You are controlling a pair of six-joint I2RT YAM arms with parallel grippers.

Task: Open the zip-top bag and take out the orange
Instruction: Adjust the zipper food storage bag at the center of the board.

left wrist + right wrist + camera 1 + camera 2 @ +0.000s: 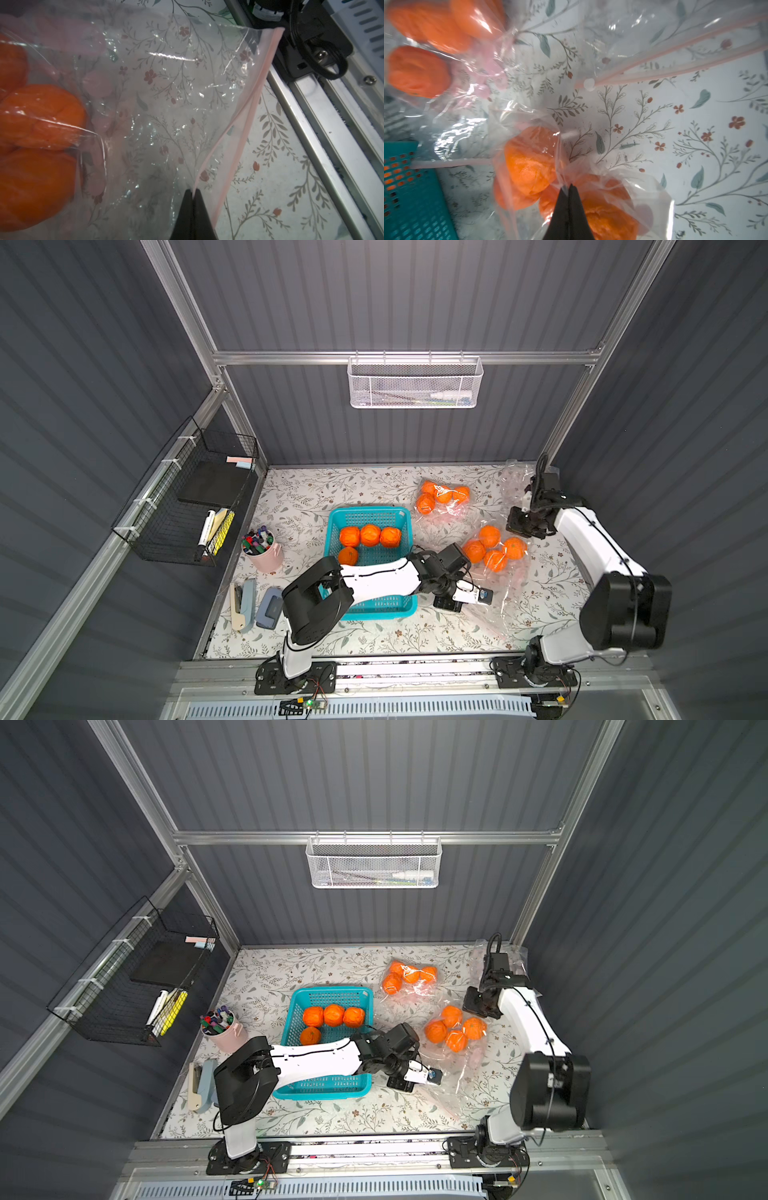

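- The left gripper (193,193) is pinching fully closed on one pink zip strip (255,99) of the clear bag (513,593). The strip is running away from its tips and the other lip is lying apart beside it, so the mouth is looking partly parted.
- The right gripper (570,187) is clamping shut on a gathered fold of the same bag's film, with the oranges (529,164) bulging just under and beside its tips.
- To do this step well, I judge the left gripper should be holding its lip steady and low while the right is lifting the closed end to tip the oranges toward the mouth. A hard tug is risking the thin film slipping free or the whole bag dragging.
- That bag is holding four oranges, bunched at the right gripper's end and well apart from the left gripper's tips.
- A teal basket (365,512) beside the left arm is holding four loose oranges (370,536).
- A second bag (442,499) beyond both grippers is holding more.
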